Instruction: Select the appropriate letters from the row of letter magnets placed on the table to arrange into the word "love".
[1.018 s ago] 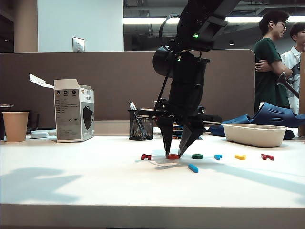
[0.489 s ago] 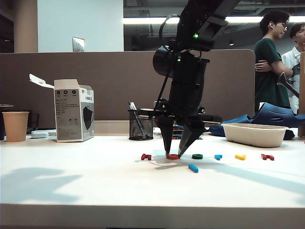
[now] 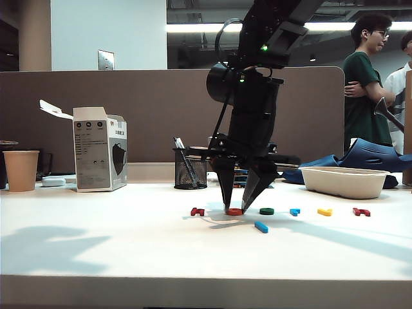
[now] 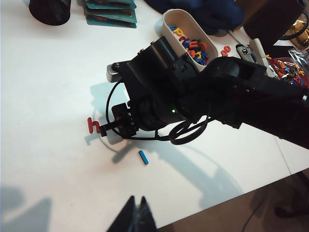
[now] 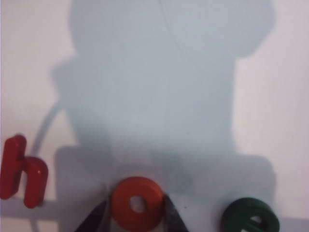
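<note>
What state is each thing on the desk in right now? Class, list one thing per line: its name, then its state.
Right pincer: down at the table, fingers either side of the orange ring.
Left pincer: shut, raised clear of the table.
Orange ring: flat on the table, between the fingers.
Light blue bar: flat, out in front of the row.
Green letter: flat, in the row.
Cardboard box: upright, top flap open.

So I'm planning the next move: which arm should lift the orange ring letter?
Right. The right gripper already straddles the flat orange plastic ring magnet on the white table; the left gripper hovers apart.
</note>
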Robot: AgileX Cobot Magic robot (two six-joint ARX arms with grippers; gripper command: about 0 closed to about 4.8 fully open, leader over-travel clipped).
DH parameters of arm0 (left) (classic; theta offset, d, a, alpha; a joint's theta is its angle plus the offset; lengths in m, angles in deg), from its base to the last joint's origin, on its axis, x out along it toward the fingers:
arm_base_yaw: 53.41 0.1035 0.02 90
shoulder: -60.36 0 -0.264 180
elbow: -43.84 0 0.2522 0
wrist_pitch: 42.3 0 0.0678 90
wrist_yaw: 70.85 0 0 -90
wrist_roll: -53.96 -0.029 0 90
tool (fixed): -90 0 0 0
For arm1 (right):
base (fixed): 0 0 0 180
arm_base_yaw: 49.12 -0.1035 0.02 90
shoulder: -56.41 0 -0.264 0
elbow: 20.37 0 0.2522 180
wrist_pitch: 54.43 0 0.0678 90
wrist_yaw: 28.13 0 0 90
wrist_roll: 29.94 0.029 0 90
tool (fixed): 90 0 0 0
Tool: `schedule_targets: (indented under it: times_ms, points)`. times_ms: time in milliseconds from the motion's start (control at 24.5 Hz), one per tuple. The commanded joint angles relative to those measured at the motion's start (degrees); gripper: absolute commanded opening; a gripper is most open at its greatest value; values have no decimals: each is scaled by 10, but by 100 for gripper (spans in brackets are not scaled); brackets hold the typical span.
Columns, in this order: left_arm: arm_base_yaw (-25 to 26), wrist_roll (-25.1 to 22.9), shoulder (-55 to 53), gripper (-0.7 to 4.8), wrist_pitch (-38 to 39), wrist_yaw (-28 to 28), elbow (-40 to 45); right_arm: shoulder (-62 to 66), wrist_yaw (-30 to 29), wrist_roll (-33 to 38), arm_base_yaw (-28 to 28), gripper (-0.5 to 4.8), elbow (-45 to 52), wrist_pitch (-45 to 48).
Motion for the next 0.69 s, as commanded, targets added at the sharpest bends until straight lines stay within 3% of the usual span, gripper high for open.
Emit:
schedule_targets:
  times_ms: [41,692]
  points:
    - [0,-2,2,-5,-5,2,-2,12,-3,2,-1,135,8,-66]
    - [0,-2,2,-5,-5,2,-2,8,1,2,-1,135,8,-125]
